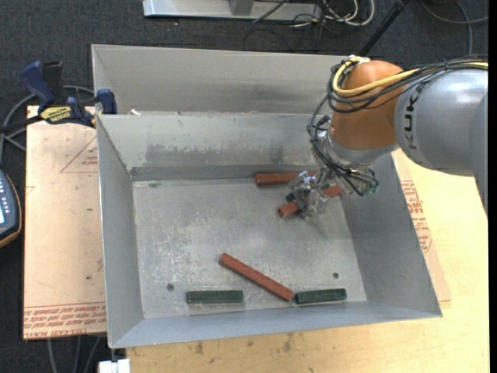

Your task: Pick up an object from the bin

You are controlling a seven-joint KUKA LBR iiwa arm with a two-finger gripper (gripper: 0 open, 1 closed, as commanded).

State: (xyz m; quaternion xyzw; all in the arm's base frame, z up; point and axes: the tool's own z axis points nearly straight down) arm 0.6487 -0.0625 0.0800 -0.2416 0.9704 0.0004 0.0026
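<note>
Gripper: the two-finger gripper (311, 199) is low in the far right part of the grey metal bin (217, 84), under the arm's orange cover (365, 107).
Opening and hold: I cannot tell how far it is open or whether it grips anything, because cables and shadow crowd its tip.
Nearest thing: a red-brown bar (289, 210) lies slantwise on the floor right at the gripper's tip, showing on both sides of it. It may be touching the tip.
Key relation: the bar runs under the tool, so the coming move likely needs no shift left before closing.
Also close: a red-brown flat bar (276, 179) lies along the foot of the far wall, its long axis running left to right, just beyond the slanting bar.
Elsewhere: a long red-brown stick (256, 277) lies slantwise near the near wall, between two dark green bars (214, 296) (320, 294). All three are well apart from the gripper.
</note>
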